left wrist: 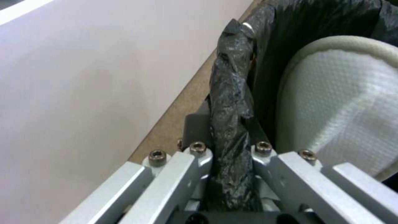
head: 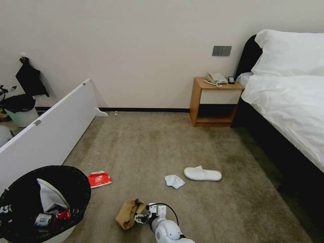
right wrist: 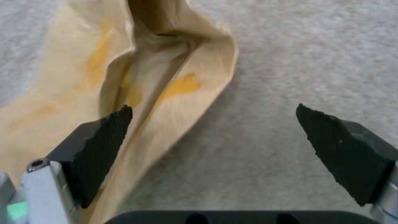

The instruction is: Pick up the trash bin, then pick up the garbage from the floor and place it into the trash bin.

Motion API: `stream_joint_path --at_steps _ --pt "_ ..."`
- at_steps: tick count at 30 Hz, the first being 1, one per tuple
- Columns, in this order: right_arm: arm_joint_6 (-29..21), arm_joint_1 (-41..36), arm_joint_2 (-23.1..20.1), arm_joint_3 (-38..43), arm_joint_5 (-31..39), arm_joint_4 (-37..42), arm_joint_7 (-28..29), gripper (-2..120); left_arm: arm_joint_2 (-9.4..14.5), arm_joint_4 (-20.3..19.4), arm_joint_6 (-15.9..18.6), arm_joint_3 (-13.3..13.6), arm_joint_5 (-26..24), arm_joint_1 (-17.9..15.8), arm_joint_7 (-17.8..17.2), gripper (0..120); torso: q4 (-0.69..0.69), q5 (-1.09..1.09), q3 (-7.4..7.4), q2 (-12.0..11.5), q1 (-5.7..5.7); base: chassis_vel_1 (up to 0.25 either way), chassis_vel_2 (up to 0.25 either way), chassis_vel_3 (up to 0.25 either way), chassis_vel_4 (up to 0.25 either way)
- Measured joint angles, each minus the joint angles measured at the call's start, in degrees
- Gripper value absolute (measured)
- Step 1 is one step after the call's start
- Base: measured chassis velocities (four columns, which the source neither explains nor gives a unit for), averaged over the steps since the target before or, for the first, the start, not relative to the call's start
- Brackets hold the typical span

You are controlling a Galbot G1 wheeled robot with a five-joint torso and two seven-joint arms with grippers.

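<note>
Head view: I see the trash bin (head: 45, 202) at near left, lined with a black bag. Inside it lie a white slipper (head: 50, 195), a red can (head: 63, 214) and a small bottle (head: 42, 219). On the floor (head: 189, 148), a red-white packet (head: 99, 179) lies just right of the bin. A tissue (head: 174, 181) and a second slipper (head: 202, 173) lie farther right. A brown paper bag (head: 128, 212) sits near centre, with my right gripper (head: 143, 216) at its right edge.

Left wrist view: my left gripper (left wrist: 230, 161) is clamped on the bin's bag-covered rim (left wrist: 232, 102), the slipper just inside.

Right wrist view: the claw stands wide. One black pad (right wrist: 99, 146) lies over the paper bag (right wrist: 136, 81), the other pad (right wrist: 344, 146) over bare carpet.
</note>
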Motion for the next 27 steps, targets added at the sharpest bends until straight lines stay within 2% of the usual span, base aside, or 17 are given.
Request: stream_joint_path --at_steps 6,7,8,10,11,13,16,19,20,27 --pt "0.2 1.2 0.0 0.4 0.2 -1.2 -0.9 98 0.0 -0.3 0.0 0.3 0.1 -0.1 -0.3 4 0.0 0.0 0.0 0.0 0.0 0.0 0.0 0.0 0.0" --pt "0.2 1.4 0.0 0.4 0.2 -1.4 -1.5 92 0.0 -0.3 0.0 0.4 0.2 -0.2 -0.3 4 0.0 0.0 0.0 0.0 0.0 0.0 0.0 0.0 0.0" --pt "0.2 1.4 0.0 0.3 0.2 -1.4 -1.8 90 0.0 -0.4 0.0 0.4 0.2 -0.2 -0.3 4 0.01 0.0 0.0 0.0 0.0 0.0 0.0 0.0 0.0" --pt "0.2 1.4 0.0 0.3 0.3 -1.4 -1.9 89 0.0 -0.4 0.0 0.4 0.2 -0.2 -0.4 4 0.01 0.0 0.0 0.0 0.0 0.0 0.0 0.0 0.0" --pt "0.2 1.5 0.0 0.3 0.4 -1.4 -2.0 95 0.1 -0.4 0.0 0.4 0.2 -0.2 -0.4 4 0.0 0.0 0.0 0.0 0.0 0.0 0.0 0.0 0.0" --pt "0.2 1.6 0.0 0.3 0.5 -1.5 -2.1 95 0.2 -0.4 0.0 0.4 0.2 -0.3 -0.4 4 0.01 0.0 0.0 0.0 0.0 0.0 0.0 0.0 0.0" --pt "0.2 1.6 0.0 0.3 0.6 -1.5 -2.4 88 0.2 -0.4 0.0 0.4 0.2 -0.3 -0.4 4 0.0 0.0 0.0 0.0 0.0 0.0 0.0 0.0 0.0" --pt "0.2 1.7 0.0 0.2 0.6 -1.5 -2.6 92 0.3 -0.5 0.0 0.4 0.2 -0.3 -0.5 4 0.0 0.0 0.0 0.0 0.0 0.0 0.0 0.0 0.0" --pt "0.2 1.7 0.0 0.1 0.6 -1.4 -2.8 98 0.3 -0.5 0.0 0.4 0.2 -0.3 -0.5 4 0.0 0.0 0.0 0.0 0.0 0.0 0.0 0.0 0.0" --pt "0.2 1.8 0.0 -0.4 -0.5 -0.7 -3.0 100 0.4 -0.5 0.0 0.4 0.2 -0.3 -0.5 4 0.0 0.0 0.0 0.0 0.0 0.0 0.0 0.0 0.0"
